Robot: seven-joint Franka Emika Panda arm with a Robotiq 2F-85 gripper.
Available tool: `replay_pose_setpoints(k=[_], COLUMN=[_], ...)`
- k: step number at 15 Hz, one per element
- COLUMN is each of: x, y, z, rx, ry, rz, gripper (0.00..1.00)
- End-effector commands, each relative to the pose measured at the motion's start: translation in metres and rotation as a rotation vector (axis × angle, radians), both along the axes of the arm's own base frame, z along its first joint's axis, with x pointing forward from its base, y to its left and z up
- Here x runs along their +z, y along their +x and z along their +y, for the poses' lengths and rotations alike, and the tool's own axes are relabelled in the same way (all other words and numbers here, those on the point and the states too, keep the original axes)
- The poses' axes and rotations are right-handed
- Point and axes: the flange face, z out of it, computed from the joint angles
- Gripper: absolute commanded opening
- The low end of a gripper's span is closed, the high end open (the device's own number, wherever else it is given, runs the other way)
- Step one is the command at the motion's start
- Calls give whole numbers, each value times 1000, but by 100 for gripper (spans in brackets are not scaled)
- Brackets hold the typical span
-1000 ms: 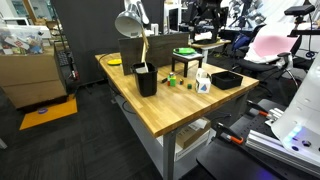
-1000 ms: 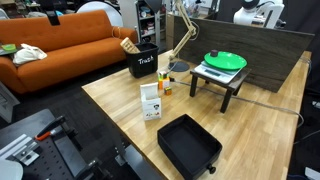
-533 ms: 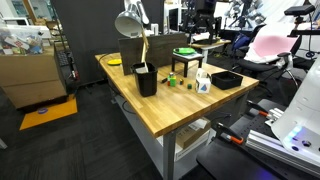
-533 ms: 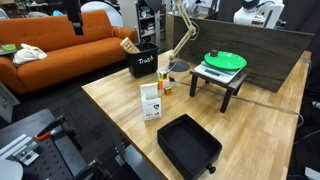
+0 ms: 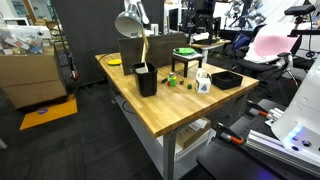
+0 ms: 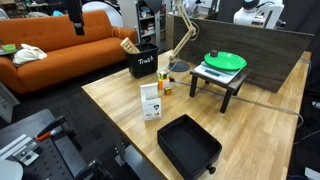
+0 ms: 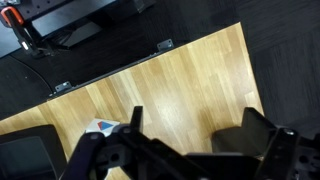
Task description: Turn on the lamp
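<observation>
The lamp has a silver-grey dome shade on a thin arm and stands at the back of the wooden table, behind the black bin. Its arm and base show in an exterior view, with the shade cut off at the top edge. The lamp looks unlit. My gripper is open and empty, high above the table and looking down at bare wood. The lamp is not in the wrist view. The dark arm shows at the back, well apart from the lamp.
On the table are a black "Trash" bin, a white carton, a black tray, and a green plate on a small black stand. The carton shows in the wrist view. An orange sofa stands beyond.
The arm has shifted slightly, high at the back of the scene. Nothing on the table has moved, and the gripper is still open.
</observation>
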Motion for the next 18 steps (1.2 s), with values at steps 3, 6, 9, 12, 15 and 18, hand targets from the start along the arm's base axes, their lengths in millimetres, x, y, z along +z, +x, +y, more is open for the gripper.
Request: replay_pose_setpoints(k=[3, 6, 9, 12, 15, 18], x=[2, 6, 8, 4, -2, -7], y=[10, 34, 69, 106, 132, 130], z=[-1, -7, -13, -17, -17, -17], rx=[1, 26, 49, 57, 65, 68], ry=[-23, -68, -123, -191, -211, -193], rz=[-11, -53, -90, -100, -91, -94], gripper=[100, 100, 100, 100, 100, 100])
